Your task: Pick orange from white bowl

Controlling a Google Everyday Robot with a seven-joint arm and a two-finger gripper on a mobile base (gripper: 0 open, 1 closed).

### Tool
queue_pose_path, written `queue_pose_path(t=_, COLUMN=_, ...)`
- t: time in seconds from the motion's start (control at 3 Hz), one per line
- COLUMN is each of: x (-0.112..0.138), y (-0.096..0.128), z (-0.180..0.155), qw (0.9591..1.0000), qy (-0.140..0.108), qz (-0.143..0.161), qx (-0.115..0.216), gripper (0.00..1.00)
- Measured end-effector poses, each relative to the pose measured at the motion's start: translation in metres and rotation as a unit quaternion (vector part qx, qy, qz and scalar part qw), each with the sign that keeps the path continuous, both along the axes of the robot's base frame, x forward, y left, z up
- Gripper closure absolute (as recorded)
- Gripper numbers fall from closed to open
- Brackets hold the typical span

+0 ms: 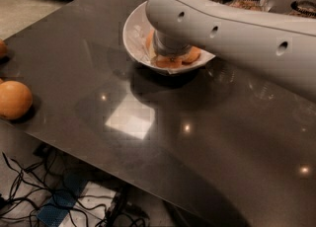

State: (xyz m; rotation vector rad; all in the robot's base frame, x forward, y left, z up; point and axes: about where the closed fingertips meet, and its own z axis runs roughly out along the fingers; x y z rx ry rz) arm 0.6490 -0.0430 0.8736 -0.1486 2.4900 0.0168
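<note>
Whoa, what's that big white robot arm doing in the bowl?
The robot is trying to pick an orange out of the white bowl. Its arm reaches over the dark table, and its gripper is down inside the bowl, right among the oranges. The arm covers the gripper's tip, so you cannot see whether it has caught one yet. A loose orange sits far off at the table's left edge.

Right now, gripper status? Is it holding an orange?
Gripper: down in the white bowl at the oranges, hidden under the arm; shut, but whether it is holding one cannot be told.
</note>
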Motion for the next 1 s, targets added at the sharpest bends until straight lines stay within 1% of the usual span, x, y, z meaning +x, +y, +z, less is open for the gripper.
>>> queue_pose_path(t=0.33, x=-0.003, y=0.0, z=0.006, qw=0.9997, qy=-0.009, qz=0.023, qx=0.004, gripper=1.0)
queue_pose_path(t=0.67, x=-0.006, y=-0.005, z=0.021, qw=0.9976, qy=-0.027, qz=0.061, qx=0.018, gripper=1.0)
queue_pose_path(t=1.0, x=-0.011, y=-0.01, z=0.034, qw=0.9923, qy=-0.048, qz=0.112, qx=0.025, gripper=1.0)
